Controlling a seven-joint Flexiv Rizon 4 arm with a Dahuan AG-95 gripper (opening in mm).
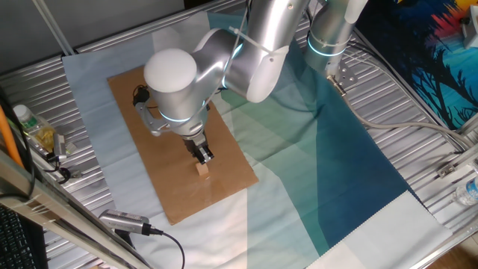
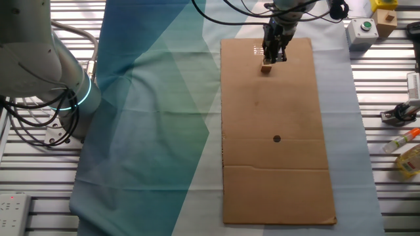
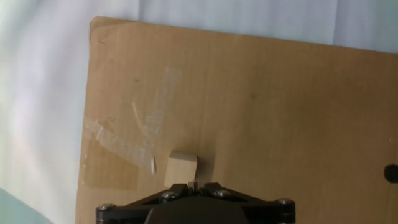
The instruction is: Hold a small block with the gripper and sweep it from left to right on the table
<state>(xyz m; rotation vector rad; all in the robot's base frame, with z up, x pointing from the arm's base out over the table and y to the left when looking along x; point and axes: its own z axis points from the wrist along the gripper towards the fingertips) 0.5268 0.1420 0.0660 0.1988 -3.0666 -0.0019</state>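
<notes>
Brown cardboard sheet [image 2: 275, 164] carries the small block [image 3: 183, 169], seemingly square-on, not held in the hand [image 3: 193, 185].

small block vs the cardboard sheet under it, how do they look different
The small block is a pale tan cube standing up from the surface; the cardboard sheet is darker brown and lies flat. The block is tiny and plain; the sheet is a long rectangle carrying clear tape and a dark dot. Both are plain tan-brown tones.
</notes>
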